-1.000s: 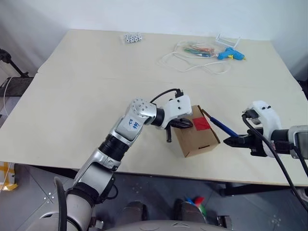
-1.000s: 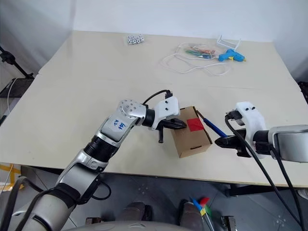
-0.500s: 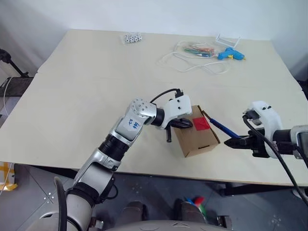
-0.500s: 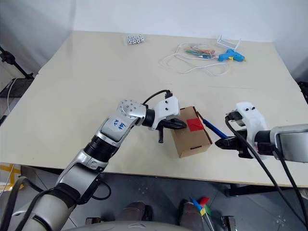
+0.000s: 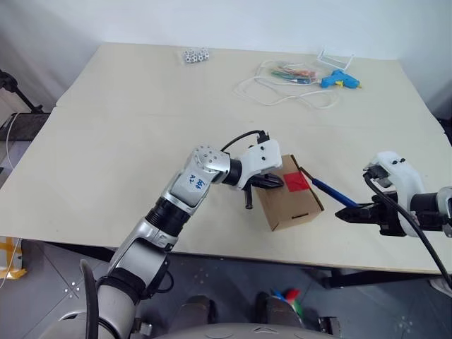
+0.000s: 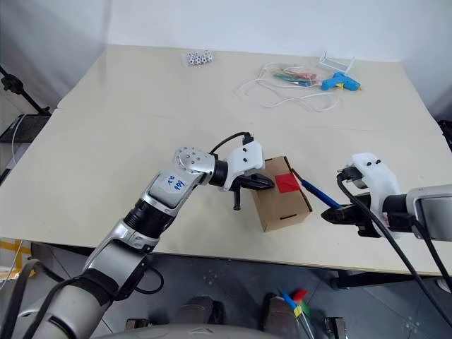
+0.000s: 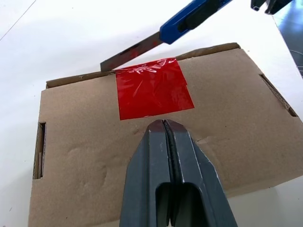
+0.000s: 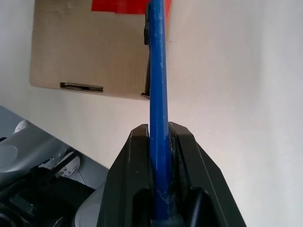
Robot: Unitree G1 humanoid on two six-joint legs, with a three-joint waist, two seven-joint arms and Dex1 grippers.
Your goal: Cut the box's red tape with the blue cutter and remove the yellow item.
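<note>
The right gripper is clamped on the blue cutter, whose bare blade reaches to the far edge of the box just beside the red tape; in the left wrist view the blade tip lies at the tape's corner, though whether it touches I cannot tell. The left gripper has its fingers pressed together and its tip rests on the carton's top flap just short of the tape. The carton sits near the front edge of the table, lids closed. A white sticker on the left arm carries blue handwriting too small to read. A light-blue glue gun lies far back.
</note>
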